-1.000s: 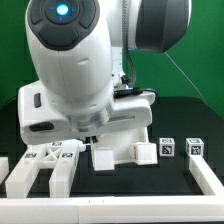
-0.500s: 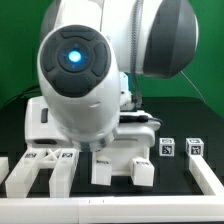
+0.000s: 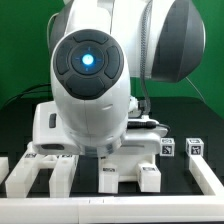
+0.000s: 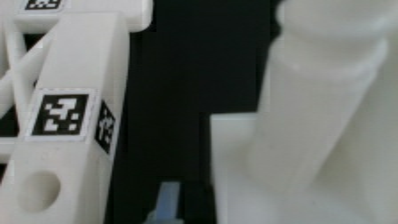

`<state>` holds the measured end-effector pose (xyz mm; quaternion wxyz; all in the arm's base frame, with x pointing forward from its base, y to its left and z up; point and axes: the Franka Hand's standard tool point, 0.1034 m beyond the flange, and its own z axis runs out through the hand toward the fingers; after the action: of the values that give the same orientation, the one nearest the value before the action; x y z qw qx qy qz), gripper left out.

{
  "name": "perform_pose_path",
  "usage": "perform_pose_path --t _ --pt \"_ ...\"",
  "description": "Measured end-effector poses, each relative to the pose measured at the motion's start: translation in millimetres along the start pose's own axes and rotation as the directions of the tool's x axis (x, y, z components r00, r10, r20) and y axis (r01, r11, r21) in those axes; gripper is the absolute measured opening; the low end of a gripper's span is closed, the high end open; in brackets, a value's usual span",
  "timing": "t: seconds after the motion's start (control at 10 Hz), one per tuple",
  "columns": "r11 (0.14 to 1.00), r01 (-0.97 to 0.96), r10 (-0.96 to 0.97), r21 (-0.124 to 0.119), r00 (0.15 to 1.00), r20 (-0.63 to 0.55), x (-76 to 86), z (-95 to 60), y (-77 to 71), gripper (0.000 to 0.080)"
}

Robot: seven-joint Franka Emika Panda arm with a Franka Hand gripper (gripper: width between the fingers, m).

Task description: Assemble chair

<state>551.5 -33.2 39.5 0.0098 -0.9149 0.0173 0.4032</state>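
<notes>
The chair is in loose white parts on the black table. A ladder-like frame part (image 3: pixel 45 168) with tags lies at the exterior view's left. A chunky part with two stubby legs (image 3: pixel 130 174) sits just below the arm's wrist. The arm's big body hides my gripper in the exterior view. In the wrist view my gripper (image 4: pixel 169 205) shows as one bluish tip in the dark gap between a tagged white bar (image 4: pixel 71 110) and a thick white block (image 4: pixel 302 130). The jaws are nearly shut, most likely on the two-legged white part.
Two small tagged cubes (image 3: pixel 168 147) (image 3: pixel 194 146) stand at the exterior view's right. A white rail (image 3: pixel 207 176) runs along the right side and a white wall (image 3: pixel 110 212) along the front. The robot arm (image 3: pixel 95 80) fills the middle of the exterior view.
The arm has swung toward the exterior view's right and nearer the camera. The two-legged white part now sits further right and closer to the front wall.
</notes>
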Motion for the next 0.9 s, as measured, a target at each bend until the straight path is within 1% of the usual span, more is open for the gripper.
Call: perform_pose_path --t 0.4,0.5,0.6,0.7,0.8,0.9 --pt "1.0 0.011 -0.011 -0.003 1.0 -0.025 5.1 -2.3 1.0 0.0037" --pt "1.0 0.01 -0.01 -0.002 1.0 -0.025 5.2 -2.3 1.3 0.0109" --pt "1.0 0.01 -0.01 -0.002 1.0 -0.025 5.2 -2.3 1.6 0.0292" --pt "1.0 0.01 -0.01 -0.002 1.0 -0.025 5.2 -2.3 1.7 0.0292" --pt "1.0 0.009 -0.009 -0.002 1.0 -0.025 5.2 -2.3 1.8 0.0474" --pt "1.0 0.009 -0.009 -0.002 1.0 -0.025 5.2 -2.3 2.0 0.059"
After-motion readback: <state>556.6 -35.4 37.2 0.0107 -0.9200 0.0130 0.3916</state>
